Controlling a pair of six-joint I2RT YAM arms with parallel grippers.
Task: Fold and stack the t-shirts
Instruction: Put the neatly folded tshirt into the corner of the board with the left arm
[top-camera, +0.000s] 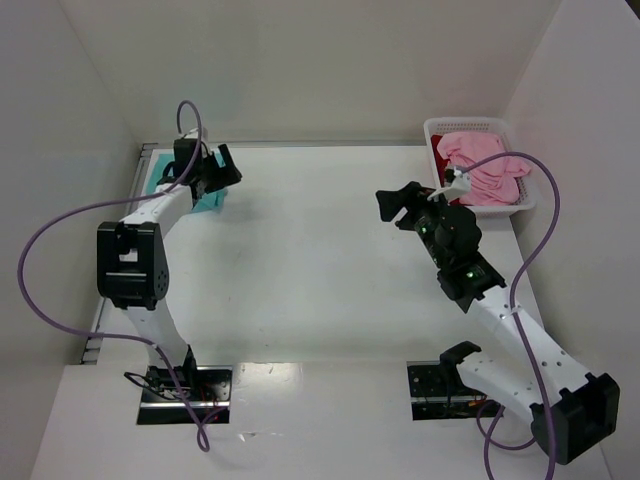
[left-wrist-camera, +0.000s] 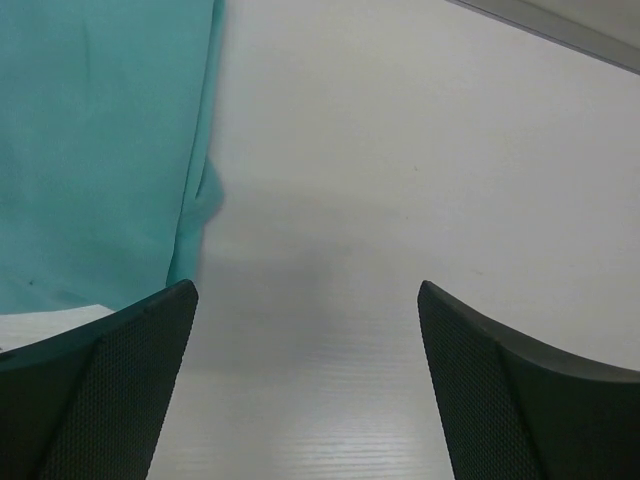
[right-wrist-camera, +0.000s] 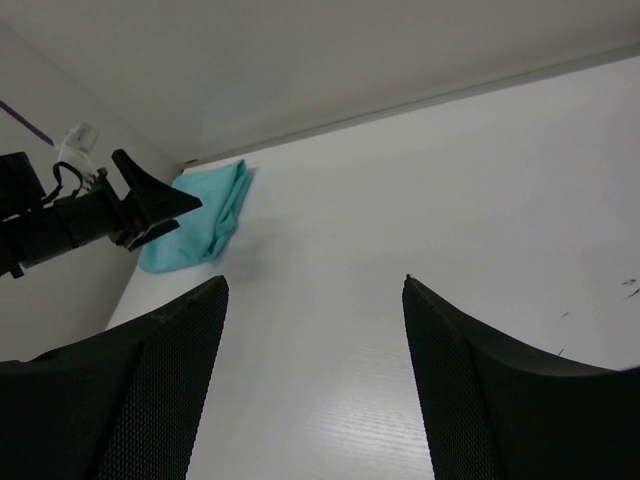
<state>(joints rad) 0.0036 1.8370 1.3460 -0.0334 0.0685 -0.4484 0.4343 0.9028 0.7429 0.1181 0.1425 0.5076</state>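
A folded teal t-shirt (top-camera: 205, 198) lies at the table's far left corner; it fills the upper left of the left wrist view (left-wrist-camera: 95, 150) and shows small in the right wrist view (right-wrist-camera: 200, 215). My left gripper (top-camera: 222, 168) is open and empty, hovering just right of the teal shirt. A light pink t-shirt (top-camera: 482, 165) lies crumpled in the white basket (top-camera: 437, 130) at the far right, with a dark red t-shirt (top-camera: 442, 158) showing under it. My right gripper (top-camera: 397, 205) is open and empty, above bare table left of the basket.
White walls close in the table at the back and both sides. Purple cables loop off both arms. The left arm's gripper (right-wrist-camera: 120, 205) shows in the right wrist view beside the teal shirt.
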